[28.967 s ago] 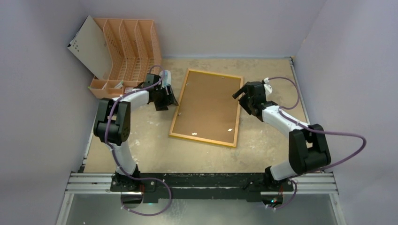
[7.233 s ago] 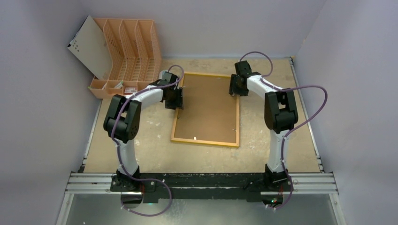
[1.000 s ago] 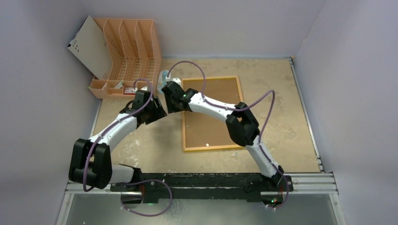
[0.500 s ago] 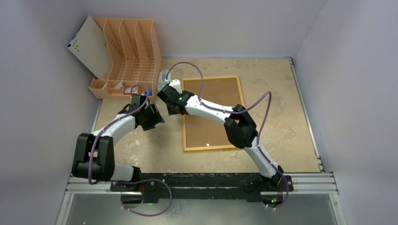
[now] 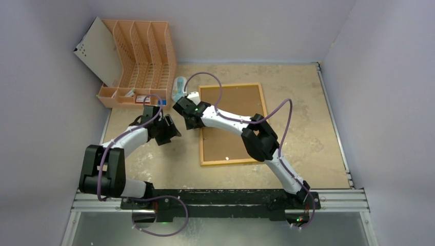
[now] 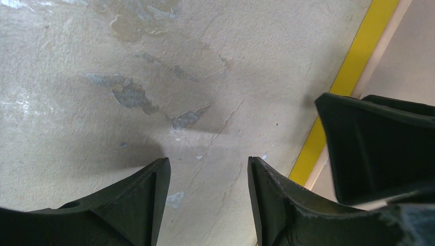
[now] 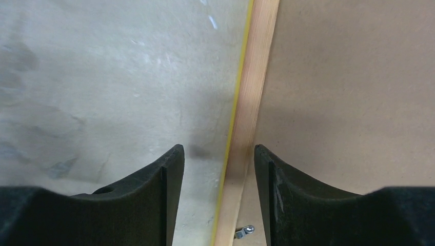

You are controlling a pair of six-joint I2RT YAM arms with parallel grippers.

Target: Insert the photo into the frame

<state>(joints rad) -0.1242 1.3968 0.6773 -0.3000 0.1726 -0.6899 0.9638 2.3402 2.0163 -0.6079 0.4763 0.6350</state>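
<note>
2 spread, empty grippers are recorded, left gripper [image 6: 208, 169] over table [image 6: 102, 77], right gripper [image 7: 219, 154] astride the left rim of the face-down yellow-rimmed wooden frame [image 5: 241, 85]; frame-opening is judged in hand, its brown backing board [image 5: 231, 100] to be lifted out before the white-backed photo [image 5: 95, 51], propped on the orange slotted rack [image 5: 146, 51], is fetched.

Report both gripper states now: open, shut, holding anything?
Left gripper: open, empty, over bare table.
Right gripper: open, the frame edge lies between its fingers, not gripped.
</note>
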